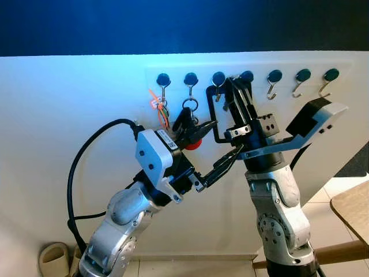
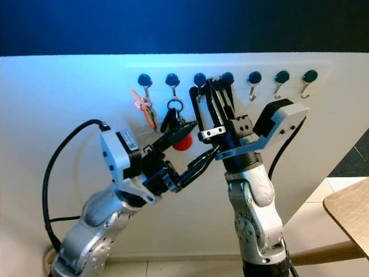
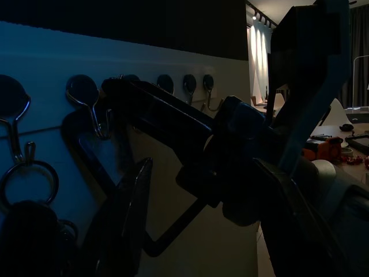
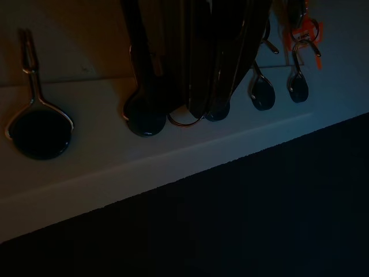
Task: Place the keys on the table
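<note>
Keys [image 1: 188,124] with a black fob and a red tag hang from the second hook [image 1: 191,81] of the wall rack, beside the left gripper's [image 1: 209,149] spread fingers. The right gripper [image 1: 237,95] reaches up at the fourth hook [image 1: 246,77], fingers close together, at a black angular loop.

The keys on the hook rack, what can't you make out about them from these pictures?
- Black key bunch with the red tag: head views, left gripper covers its lower part; contact unclear.
- Orange-tagged keys: too small to count.
- Right gripper: its fingers overlap the fourth hook; grip unclear.
- Table: cut off by the frame edge.
- Wrist views: too dark for detail.
</note>
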Motion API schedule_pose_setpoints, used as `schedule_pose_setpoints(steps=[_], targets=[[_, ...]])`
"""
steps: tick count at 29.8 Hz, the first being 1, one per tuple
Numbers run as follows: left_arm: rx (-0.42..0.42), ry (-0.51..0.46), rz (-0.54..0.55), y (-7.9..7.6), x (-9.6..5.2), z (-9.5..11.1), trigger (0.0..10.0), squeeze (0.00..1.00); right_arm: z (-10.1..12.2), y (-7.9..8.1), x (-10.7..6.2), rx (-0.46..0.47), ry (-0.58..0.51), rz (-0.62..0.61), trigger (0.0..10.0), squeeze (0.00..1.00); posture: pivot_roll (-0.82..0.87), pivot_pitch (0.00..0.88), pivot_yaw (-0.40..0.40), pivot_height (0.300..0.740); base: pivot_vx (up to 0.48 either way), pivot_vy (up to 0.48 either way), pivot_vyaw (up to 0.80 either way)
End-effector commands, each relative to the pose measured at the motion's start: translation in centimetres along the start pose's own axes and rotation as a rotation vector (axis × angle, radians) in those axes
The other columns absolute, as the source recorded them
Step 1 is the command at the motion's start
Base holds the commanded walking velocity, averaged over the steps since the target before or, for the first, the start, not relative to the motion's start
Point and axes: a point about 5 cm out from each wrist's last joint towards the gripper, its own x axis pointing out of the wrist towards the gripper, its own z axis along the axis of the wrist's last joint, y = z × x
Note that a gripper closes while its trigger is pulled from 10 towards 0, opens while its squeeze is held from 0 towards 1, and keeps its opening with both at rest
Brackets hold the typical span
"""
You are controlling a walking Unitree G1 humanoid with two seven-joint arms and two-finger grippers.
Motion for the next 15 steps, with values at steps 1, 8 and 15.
schedule_pose_setpoints(steps=[1, 8, 15], targets=[[-0.012, 0.032, -0.026, -0.4, 0.1, -0.5, 10.0, 0.0, 0.2, 0.4, 0.0, 0.002, -0.005, 0.013, 10.0, 0.0, 0.02, 0.09, 0.019, 0.74, 0.0, 0.0, 0.0], [-0.016, 0.024, -0.033, -0.5, 0.1, -0.4, 10.0, 0.0, 0.7, 1.9, -1.5, -0.094, -0.043, 0.087, 10.0, 0.0, 0.02, 0.089, 0.02, 0.74, 0.0, 0.0, 0.0], [-0.017, 0.02, -0.029, -0.4, 0.1, -0.4, 10.0, 0.0, 0.4, 2.5, -2.7, -0.15, -0.023, 0.118, 10.0, 0.0, 0.02, 0.091, 0.023, 0.74, 0.0, 0.0, 0.0]])
